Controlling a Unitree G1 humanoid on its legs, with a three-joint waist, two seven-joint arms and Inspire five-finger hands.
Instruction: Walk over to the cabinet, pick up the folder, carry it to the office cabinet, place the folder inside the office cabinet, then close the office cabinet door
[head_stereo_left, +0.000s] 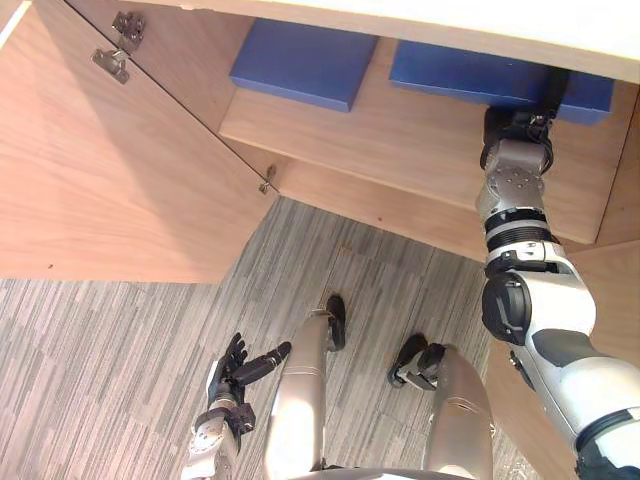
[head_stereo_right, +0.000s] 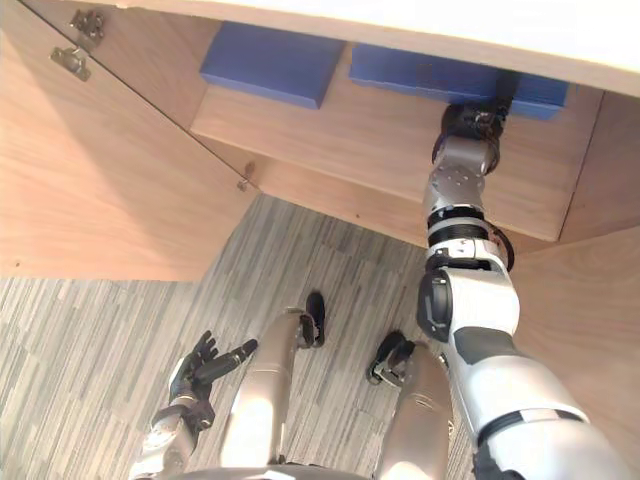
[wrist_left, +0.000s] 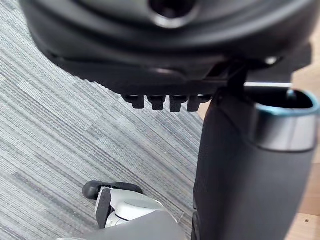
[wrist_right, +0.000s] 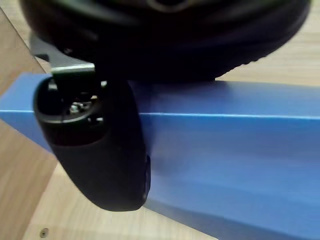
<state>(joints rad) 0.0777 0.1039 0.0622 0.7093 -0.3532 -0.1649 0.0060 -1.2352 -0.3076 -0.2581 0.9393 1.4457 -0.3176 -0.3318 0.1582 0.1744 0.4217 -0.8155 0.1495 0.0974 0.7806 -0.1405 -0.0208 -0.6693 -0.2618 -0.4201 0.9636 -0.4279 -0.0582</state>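
Folder (head_stereo_left: 450, 72): blue, lying flat on the shelf (head_stereo_left: 400, 150) inside the cabinet (head_stereo_left: 180, 70), near a second blue folder (head_stereo_left: 305, 62)
Right robot hand (head_stereo_left: 518, 125): reached into the cabinet at the folder's near edge, thumb laid on its blue face in the wrist view; cannot tell whether gripping or already loosed
Left robot hand (head_stereo_left: 235, 375): hanging low over the carpet floor (head_stereo_left: 120, 360), spread loose, holding nothing
Door (head_stereo_left: 110, 190): swung wide open on the left, hinges (head_stereo_left: 118, 45) bare
Done, by the look: walk-up over and folder resting on the shelf, so likely carried and set in
Doubt: could equally be the first pick-up, not yet lifted
Left, if placed: let go, draw the right arm clear of the shelf, then swing the door shut
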